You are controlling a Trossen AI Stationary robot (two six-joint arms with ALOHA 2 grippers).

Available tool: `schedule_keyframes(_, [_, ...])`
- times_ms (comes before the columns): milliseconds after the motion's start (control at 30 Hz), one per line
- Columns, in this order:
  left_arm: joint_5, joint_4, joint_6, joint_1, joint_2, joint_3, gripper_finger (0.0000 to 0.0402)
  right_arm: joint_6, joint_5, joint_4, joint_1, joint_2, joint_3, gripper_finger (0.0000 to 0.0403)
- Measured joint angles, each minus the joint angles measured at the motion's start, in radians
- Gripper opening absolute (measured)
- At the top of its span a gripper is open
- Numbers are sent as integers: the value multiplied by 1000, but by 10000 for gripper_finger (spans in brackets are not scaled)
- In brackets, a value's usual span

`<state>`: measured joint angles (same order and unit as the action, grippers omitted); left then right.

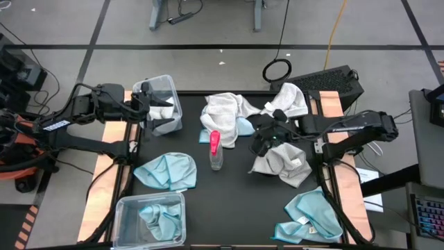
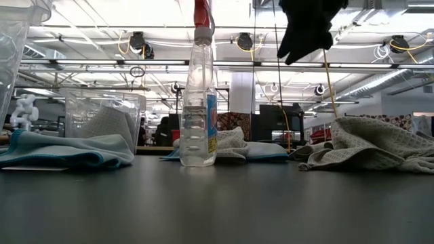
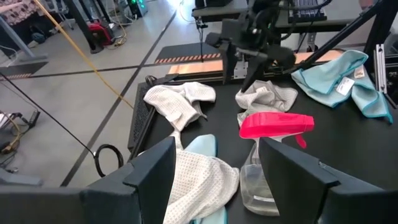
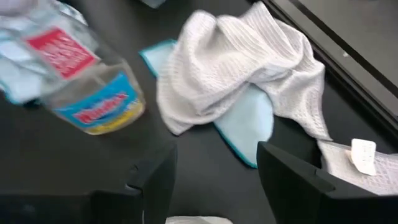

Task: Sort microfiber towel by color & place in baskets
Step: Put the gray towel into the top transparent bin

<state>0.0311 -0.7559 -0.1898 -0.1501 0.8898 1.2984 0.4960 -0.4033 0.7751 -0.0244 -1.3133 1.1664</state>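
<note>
Two tools apart, empty | right tool point(image 1: 266, 139) over mid-worktop white towel point(image 1: 223, 111) | risk: snagging blue towel point(image 4: 249, 124) underneath, knocking spray bottle point(image 1: 216, 149) | left tool point(image 1: 147, 104) at far basket point(image 1: 165, 104)

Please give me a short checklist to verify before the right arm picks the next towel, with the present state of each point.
1. Right gripper open and empty: ok; wrist view shows nothing between the fingers.
2. Left gripper empty, at the far basket: ok.
3. White towel under the right gripper: ok.
4. White towel free of the blue towel: not ok, it overlaps it.
5. Spray bottle clear of the path: cannot tell, it stands close.
6. Near basket holds only blue: ok.
</note>
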Motion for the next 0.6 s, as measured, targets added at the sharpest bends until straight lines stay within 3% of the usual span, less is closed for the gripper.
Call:
schedule_keyframes(167, [-14, -1, 19, 0, 0, 0, 235, -59, 23, -23, 59, -38, 0, 212])
schedule_keyframes(400, [-29, -14, 50, 0, 3, 0, 235, -170, 205, -268, 114, -115, 0, 212])
schedule_keyframes(600, [-29, -29, 54, 0, 4, 0, 235, -183, 227, -284, 154, -212, 0, 212])
